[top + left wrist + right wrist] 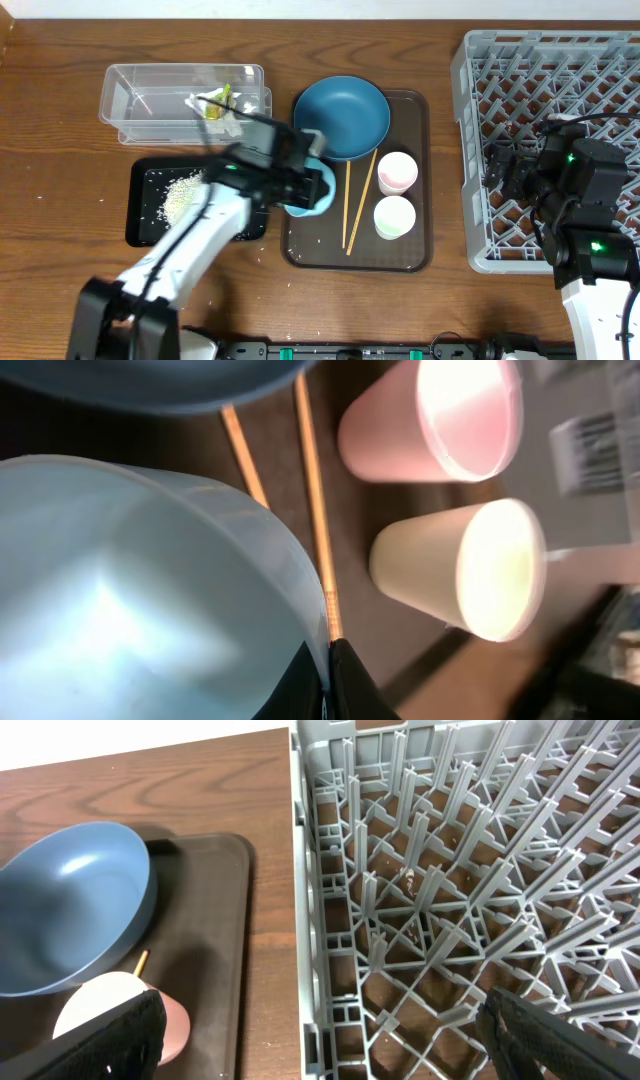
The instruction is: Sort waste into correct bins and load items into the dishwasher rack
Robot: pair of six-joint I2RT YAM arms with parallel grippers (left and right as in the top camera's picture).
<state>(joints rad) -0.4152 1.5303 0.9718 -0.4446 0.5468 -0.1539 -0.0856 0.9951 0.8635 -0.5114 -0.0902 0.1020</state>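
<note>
My left gripper (pixel 300 176) is shut on the rim of the pale blue-white bowl (pixel 323 196) at the left side of the brown serving tray; in the left wrist view the fingers (pixel 328 678) pinch the bowl's wall (pixel 130 590). The dark blue plate (pixel 342 118), two chopsticks (pixel 352 200), a pink cup and a cream cup (pixel 397 172) (pixel 393 217) lie on the serving tray. The white wrapper (pixel 215 105) is in the clear tub (pixel 140 100). Rice (pixel 180 195) lies in the black tray (pixel 145 225). My right gripper (pixel 325 1040) is open and empty over the grey rack (pixel 480 60).
The brown serving tray (pixel 410 255) sits between the black tray and the rack. A few rice grains lie loose on the table near the black tray's front right corner (pixel 268 250). The rack's left wall (pixel 305 920) stands close to the serving tray's edge (pixel 230 920).
</note>
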